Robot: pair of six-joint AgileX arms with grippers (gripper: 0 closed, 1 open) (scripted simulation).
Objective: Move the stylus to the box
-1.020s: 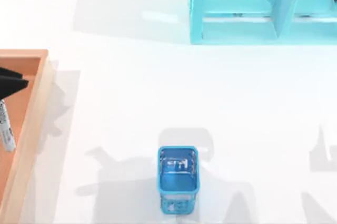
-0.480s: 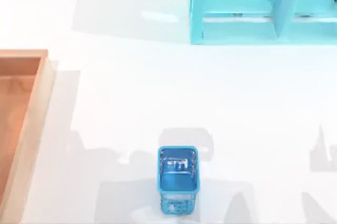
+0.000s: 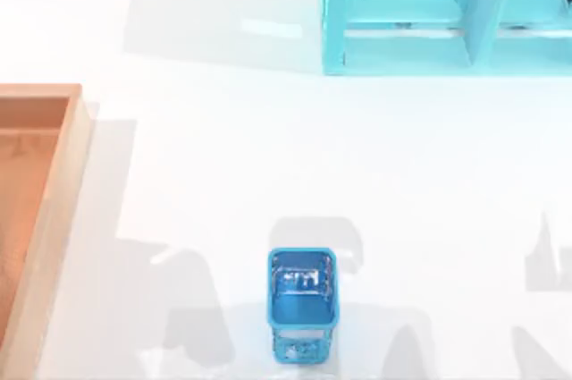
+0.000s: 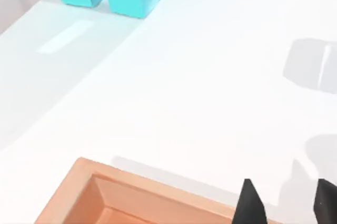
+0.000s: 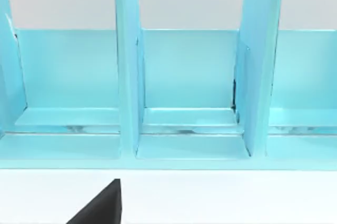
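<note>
1. Two black fingertips of the left gripper (image 4: 287, 203) stand apart at the edge of the left wrist view, with bare white table showing in the gap: released, nothing between them
2. Just beside those tips runs the tan rim of the box (image 4: 158, 186), one corner of its orange-brown inside in sight below the pincer
3. From above, the box (image 3: 55, 219) sits hard against the table's left edge, its rim running down that side, floor bare in the part on camera
4. Where the stylus lies I cannot tell; the stretch of box floor on show carries no stick, and much of the box runs off the picture
5. Right of the box, well apart from it across the white table (image 3: 268, 165), stands the small blue mesh cup (image 3: 302, 301), upright near the front edge
6. Far from the box, at the table's back and to the right, sits the cyan shelf unit (image 3: 402, 22)
7. Right gripper: a single dark finger (image 5: 100, 207) pokes up before the shelf unit's compartments (image 5: 184, 92); whether that one is clenched or released, I cannot tell
</note>
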